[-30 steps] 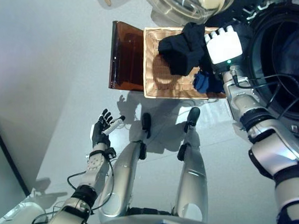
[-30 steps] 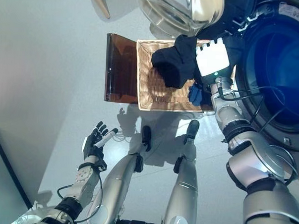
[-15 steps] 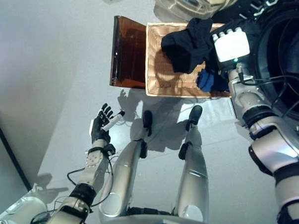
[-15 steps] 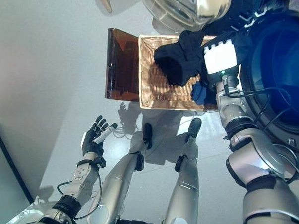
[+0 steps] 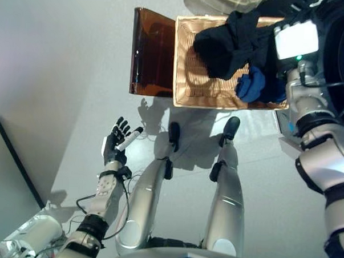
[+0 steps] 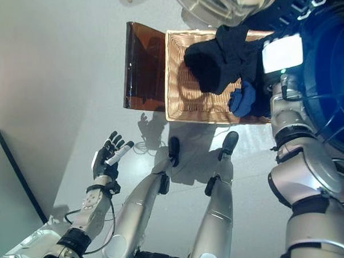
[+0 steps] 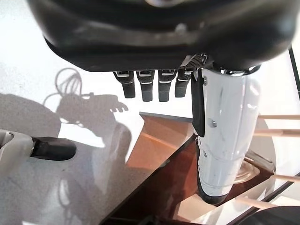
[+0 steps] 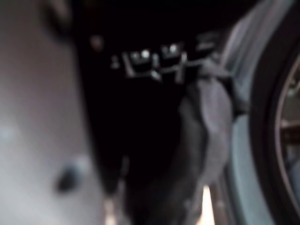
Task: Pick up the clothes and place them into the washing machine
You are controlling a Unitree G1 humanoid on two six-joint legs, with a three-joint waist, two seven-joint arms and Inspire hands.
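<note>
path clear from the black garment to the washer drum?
Nothing visible blocks it. The right hand is open above the black garment in the wicker basket, right beside the washing machine opening. The blue garment lies lower in the basket, out of the way. The left hand is idle.

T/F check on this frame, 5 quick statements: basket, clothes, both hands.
1. The right robot hand holds a black garment above the wicker basket. False: the hand is open, and the garment lies in the basket.
2. The left robot hand grips a blue cloth. False: it holds nothing, its fingers straight, over the bare floor.
3. A blue garment lies at the basket's right side. True.
4. A brown translucent panel sits at the basket's left side. True.
5. The basket is empty. False: the blue garment is in it, and so is the black garment.
</note>
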